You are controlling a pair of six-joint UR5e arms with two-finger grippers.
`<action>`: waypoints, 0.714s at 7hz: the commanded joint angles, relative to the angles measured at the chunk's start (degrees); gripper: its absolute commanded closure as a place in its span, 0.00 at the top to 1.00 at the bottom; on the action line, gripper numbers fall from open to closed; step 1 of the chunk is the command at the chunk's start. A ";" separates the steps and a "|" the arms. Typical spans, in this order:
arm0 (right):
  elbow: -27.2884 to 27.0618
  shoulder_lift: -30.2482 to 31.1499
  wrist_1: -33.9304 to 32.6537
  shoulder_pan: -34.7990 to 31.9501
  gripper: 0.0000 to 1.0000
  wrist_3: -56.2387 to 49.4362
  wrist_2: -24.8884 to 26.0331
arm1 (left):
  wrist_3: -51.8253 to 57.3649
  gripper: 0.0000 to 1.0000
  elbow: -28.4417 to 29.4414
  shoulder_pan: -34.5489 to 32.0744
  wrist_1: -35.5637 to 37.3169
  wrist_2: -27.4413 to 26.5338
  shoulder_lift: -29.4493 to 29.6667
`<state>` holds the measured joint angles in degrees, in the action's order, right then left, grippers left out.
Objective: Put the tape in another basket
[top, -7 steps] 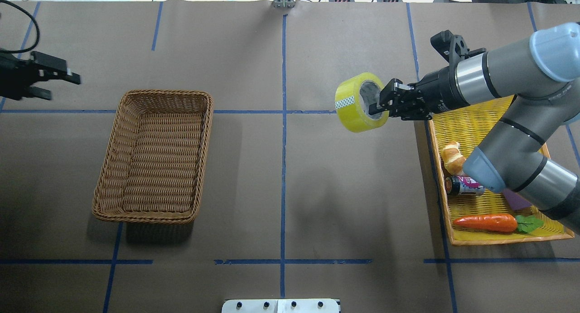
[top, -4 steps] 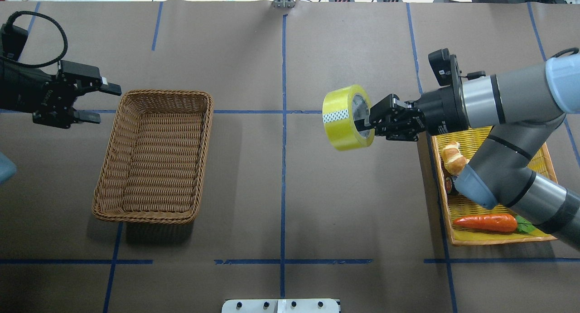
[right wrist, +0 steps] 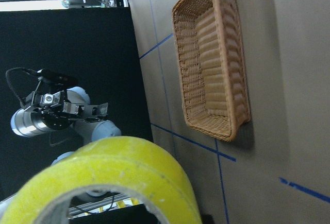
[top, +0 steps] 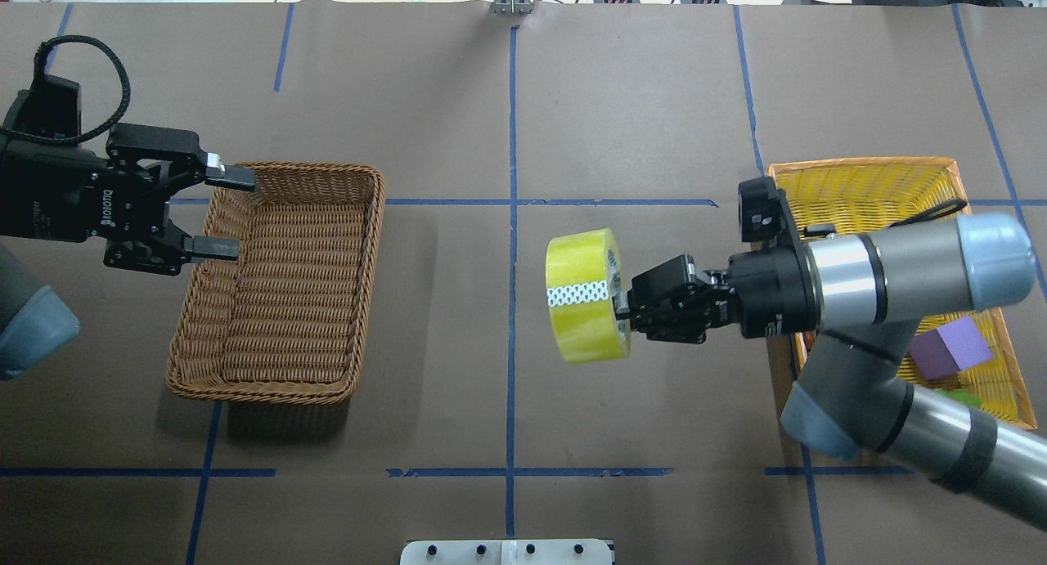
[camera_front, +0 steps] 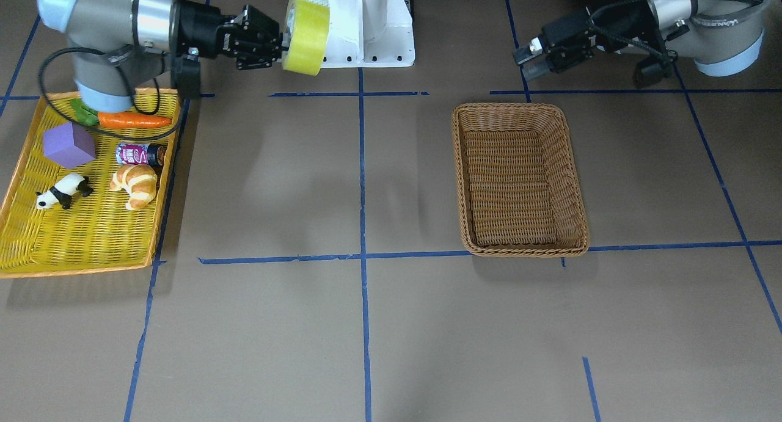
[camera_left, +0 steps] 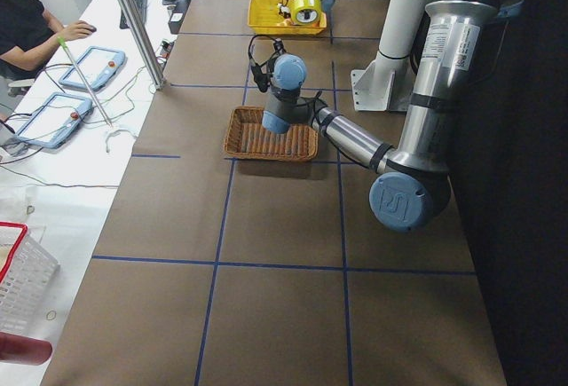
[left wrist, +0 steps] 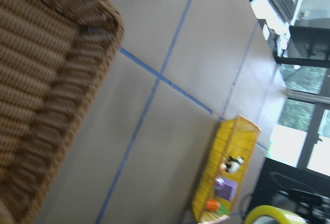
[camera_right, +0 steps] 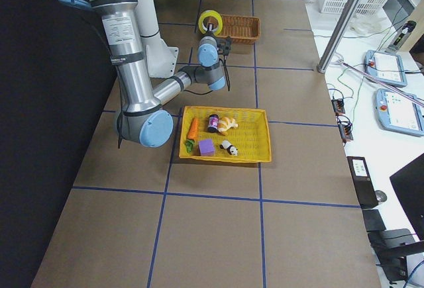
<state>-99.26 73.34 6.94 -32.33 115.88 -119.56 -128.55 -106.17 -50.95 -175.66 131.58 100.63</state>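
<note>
Right claw (top: 623, 307) of mine is clenched on the tape (top: 582, 295), holding the roll on edge in the air above the table (top: 654, 434), just on my right of the middle blue line (top: 511, 99). Behind my wrist lies the yellow tray (top: 859, 177). Well apart to my left sits the wicker basket (top: 278, 389), empty, with my left claw (top: 229, 212) hanging spread open near one corner of it.

You can read ROBOTIQ, sideways, on the body of the left gripper (top: 231, 213). The label on the can (camera_front: 140, 154) is too small for you to read.
</note>
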 commanded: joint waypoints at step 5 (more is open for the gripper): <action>-1.20 -0.04 3.00 4.29 0.01 0.31 4.68 | -10.67 1.00 -1.93 21.30 -11.72 -26.61 5.97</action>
<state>-100.59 73.33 9.92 -28.23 116.25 -114.96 -138.73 -108.05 -33.72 -187.25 109.42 104.81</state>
